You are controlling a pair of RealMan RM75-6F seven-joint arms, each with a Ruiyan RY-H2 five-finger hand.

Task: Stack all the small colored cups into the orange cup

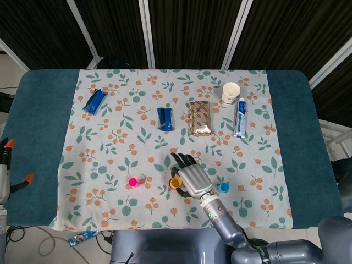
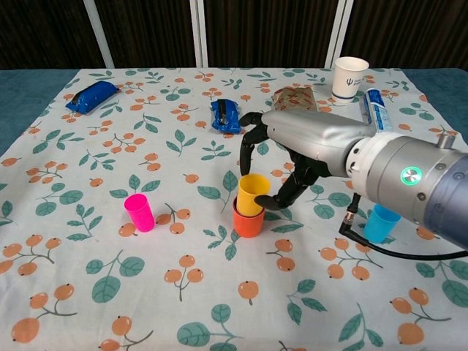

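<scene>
Right hand [image 2: 292, 157] of mine curls round the small yellow plastic cup [image 2: 253, 194], seated partway in the orange plastic cup [image 2: 248, 221]. I'd press straight down, then release gently. Pink cup [image 2: 139, 212] and blue cup [image 2: 380, 222] wait further out on the floral surface [image 2: 110, 307].

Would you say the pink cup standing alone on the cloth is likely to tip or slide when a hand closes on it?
The pink cup looks small, hollow and probably light, so a sideways nudge may topple it. It stands mouth-up and looks narrow, which suggests little stability. Its smooth plastic-looking wall might slip in a loose hold.
</scene>
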